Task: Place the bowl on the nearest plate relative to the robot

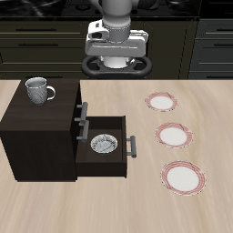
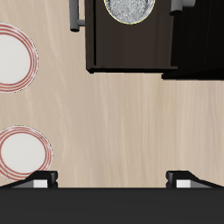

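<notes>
The wooden table [image 1: 118, 118] spans the scene, light-grained, with the arm mounted at its back edge. The dark cabinet [image 1: 41, 123] stands on the table forward of the gripper and off to one side of it, its top drawer closed. The lower drawer [image 1: 102, 155] is pulled out toward the plates, its handle at the open end. The gripper [image 1: 116, 62] hangs high above the back of the table, well clear of every object; in the wrist view its two fingertips [image 2: 39, 180] show spread wide apart with only bare tabletop between them, and nothing is held. Three identical plates with pinkish-red striped rims lie in a row running from back to front, on the far side of the drawer from the cabinet body. The plate [image 1: 164, 102] farthest back is the one closest to the gripper and the robot base; the middle plate [image 1: 174, 136] and the front plate [image 1: 183, 177] lie progressively farther from it. The grey mug [image 1: 37, 90] stands upright on the cabinet top, handle pointing toward the plates. The bowl [image 1: 103, 144] sits inside the open drawer, speckled interior upward, well forward of and below the gripper, apart from all plates.
</notes>
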Motion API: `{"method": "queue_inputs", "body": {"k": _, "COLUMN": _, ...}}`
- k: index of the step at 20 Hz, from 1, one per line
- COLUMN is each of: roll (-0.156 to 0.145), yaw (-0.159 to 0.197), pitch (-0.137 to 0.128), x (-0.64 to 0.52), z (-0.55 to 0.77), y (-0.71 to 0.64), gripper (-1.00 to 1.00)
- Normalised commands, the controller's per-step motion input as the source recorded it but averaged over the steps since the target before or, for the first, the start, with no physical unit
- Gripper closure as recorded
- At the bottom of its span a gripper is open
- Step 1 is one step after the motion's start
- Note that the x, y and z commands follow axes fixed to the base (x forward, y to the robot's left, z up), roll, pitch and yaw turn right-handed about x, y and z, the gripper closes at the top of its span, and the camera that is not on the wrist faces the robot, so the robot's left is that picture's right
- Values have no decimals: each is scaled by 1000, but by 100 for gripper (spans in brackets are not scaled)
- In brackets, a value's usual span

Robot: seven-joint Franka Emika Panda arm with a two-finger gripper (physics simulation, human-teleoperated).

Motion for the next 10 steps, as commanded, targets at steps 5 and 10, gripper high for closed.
{"method": "queue_inputs", "body": {"k": 5, "roll": 5, "yaw": 1, "pitch": 0, "x": 159, "z": -38, "y": 85, "gripper": -100}}
{"method": "queue_inputs", "body": {"k": 10, "roll": 24, "yaw": 86, "pitch": -61, "x": 231, "z": -44, "y": 149, "gripper": -100}}
